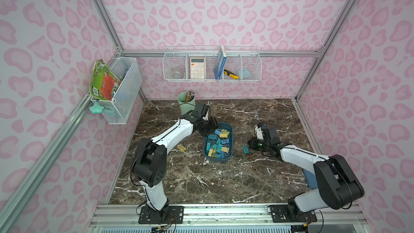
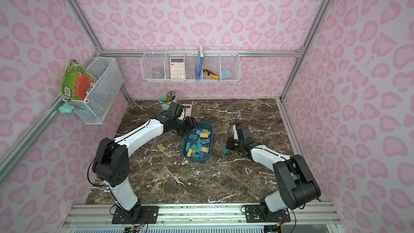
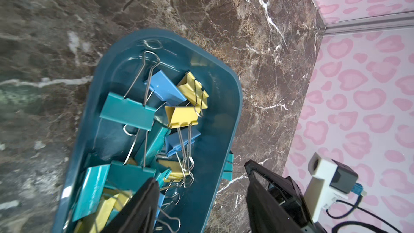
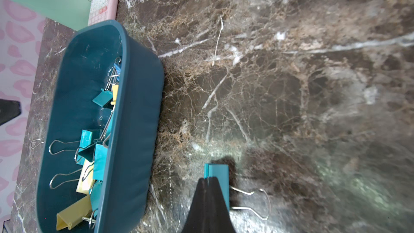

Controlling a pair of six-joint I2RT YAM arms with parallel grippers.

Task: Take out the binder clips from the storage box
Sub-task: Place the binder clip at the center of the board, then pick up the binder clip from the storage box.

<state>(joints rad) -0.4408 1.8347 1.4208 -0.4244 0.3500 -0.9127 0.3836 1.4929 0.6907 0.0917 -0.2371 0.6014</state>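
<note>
The left claw (image 3: 200, 171) gaped astride the storage box (image 3: 237, 99) wall, holding nothing. The right claw (image 4: 208, 179) was clamped on a teal clip (image 4: 218, 169). A marble table (image 1: 201, 180) lay between pink-spotted walls (image 1: 224, 7).

Glossy, smooth dark teal plastic storage box (image 3: 221, 108); painted folded-metal binder clips (image 3: 127, 110) with shiny wire handles; polished brown marble-look tabletop (image 3: 268, 63).
</note>
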